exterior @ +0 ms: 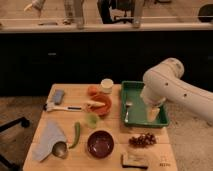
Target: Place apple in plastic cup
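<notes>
— What takes up the most room?
— The pale wooden worktop [117, 125]. Over its right side is the white robot arm [170, 82], bending down over the green rectangular plastic tray [136, 97] on the far right.

— And the gripper?
— The gripper [152, 113] hangs above that tray, toward its near right corner. Its fingers are apart, with nothing between them. A metal spoon [127, 107] lies along the tray's left side.

— What comes next in size?
— A crumpled grey-blue cloth [49, 136] at the near left. Then a dark red round bowl [100, 143] near the front middle, and a shallow orange bowl [103, 103] in the centre.

— Where is the apple?
— The small round orange-red apple [93, 90] sits on the worktop at the far left edge of the shallow orange bowl, seemingly touching it and well apart from the gripper. A white cup [106, 84] stands just to its right. The small green plastic cup [91, 119] stands just on the near side of the orange bowl.
</notes>
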You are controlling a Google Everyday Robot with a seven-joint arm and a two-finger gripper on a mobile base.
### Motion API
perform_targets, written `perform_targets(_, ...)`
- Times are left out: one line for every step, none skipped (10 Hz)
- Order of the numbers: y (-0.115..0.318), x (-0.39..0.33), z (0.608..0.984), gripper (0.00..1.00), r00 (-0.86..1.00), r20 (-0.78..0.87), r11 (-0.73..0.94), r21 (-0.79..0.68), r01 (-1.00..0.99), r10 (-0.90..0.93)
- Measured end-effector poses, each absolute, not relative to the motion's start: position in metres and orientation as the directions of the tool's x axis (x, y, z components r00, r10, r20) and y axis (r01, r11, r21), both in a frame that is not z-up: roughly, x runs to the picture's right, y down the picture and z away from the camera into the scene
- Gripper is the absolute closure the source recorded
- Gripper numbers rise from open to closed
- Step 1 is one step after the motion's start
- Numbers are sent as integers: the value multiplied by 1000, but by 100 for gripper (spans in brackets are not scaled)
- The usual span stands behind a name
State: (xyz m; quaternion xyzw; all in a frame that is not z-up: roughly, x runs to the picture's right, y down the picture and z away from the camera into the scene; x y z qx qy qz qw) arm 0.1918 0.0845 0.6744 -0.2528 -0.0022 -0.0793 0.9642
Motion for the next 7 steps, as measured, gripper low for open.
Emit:
perform_targets(81,180,676,20,984,50,857,-486,172,-170)
perform_targets(79,172,677,20,982,51,854,-487,184,-182)
perform_targets(76,161,679,20,979,54,851,-487,200,-199)
perform_targets(72,152,681,20,976,56,848,-485,212,-212)
perform_targets(67,141,684,20,972,60,845,-484,229,-229)
perform_targets(63,133,687,20,969,62,843,-482,240,-241)
perform_targets(58,126,690,20,966,63,841,-480,249,-251)
